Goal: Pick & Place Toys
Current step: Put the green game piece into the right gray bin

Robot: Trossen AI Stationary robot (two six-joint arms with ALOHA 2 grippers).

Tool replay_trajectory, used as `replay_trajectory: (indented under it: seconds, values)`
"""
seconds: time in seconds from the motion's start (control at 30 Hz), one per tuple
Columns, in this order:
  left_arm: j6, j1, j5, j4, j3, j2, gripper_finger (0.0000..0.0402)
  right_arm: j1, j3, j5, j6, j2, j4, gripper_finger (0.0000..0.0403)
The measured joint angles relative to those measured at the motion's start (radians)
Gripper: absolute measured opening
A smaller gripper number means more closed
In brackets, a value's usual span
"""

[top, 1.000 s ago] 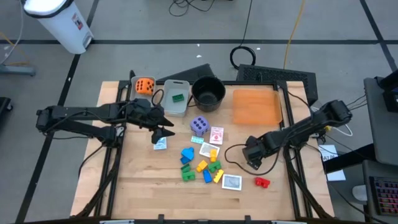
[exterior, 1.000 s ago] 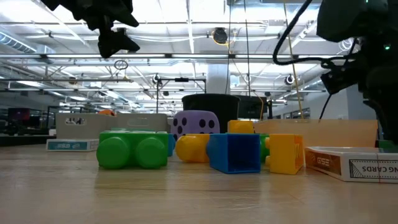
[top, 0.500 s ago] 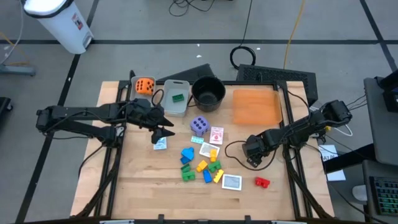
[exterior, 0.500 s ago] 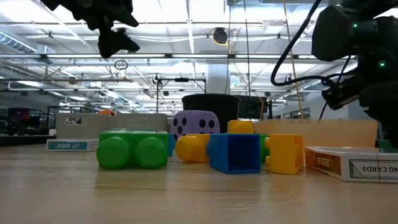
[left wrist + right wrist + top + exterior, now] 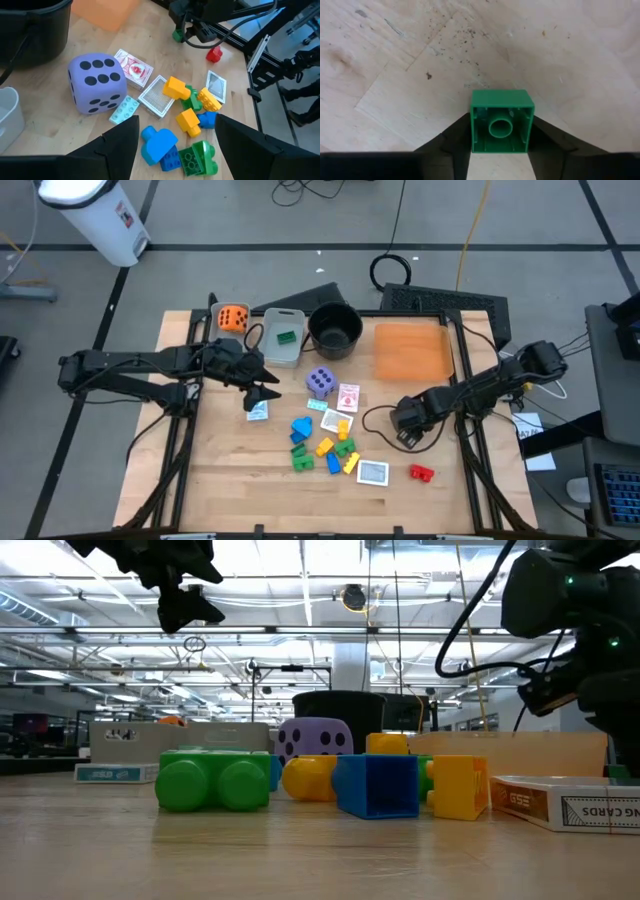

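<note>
One orange die (image 5: pixel 232 318) sits at the worktop's (image 5: pixel 210 470) back left and one purple die (image 5: pixel 320 382) lies mid-table. Three picture cards show near the clustered blocks, and one red block (image 5: pixel 421 473) lies apart. The left hand (image 5: pixel 266 392) hovers spread and empty beside the purple die. The right hand (image 5: pixel 501 131), low over the wood, pinches one green block (image 5: pixel 501 120) between its fingers.
</note>
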Motion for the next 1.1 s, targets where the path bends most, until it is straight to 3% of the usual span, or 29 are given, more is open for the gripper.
replay_trajectory:
  seconds: [0.17,0.37,0.53,0.7,0.87,1.1]
  values:
    - [0.014,0.009,0.002,0.027,0.000,-0.001,0.0266,-0.023,0.000,0.011,0.049,-0.078,0.039,0.0141]
    - [-0.002,0.047,0.063,0.097,0.000,-0.011,0.0266,-0.055,0.000,0.132,0.147,-0.195,0.204,0.0156]
    - [-0.008,0.071,0.140,0.147,0.000,-0.011,0.0266,-0.089,0.001,0.247,0.161,-0.269,0.474,0.0143]
    - [0.012,0.076,0.177,0.211,0.000,-0.011,0.0266,-0.121,0.002,0.345,0.095,-0.292,0.850,0.0154]
    - [0.085,0.076,0.214,0.287,0.011,-0.011,0.0266,-0.160,0.002,0.283,-0.002,-0.279,1.175,0.0154]
    - [0.271,0.046,0.245,0.185,0.169,0.050,0.0266,-0.214,0.002,0.089,0.032,-0.229,1.397,0.0144]
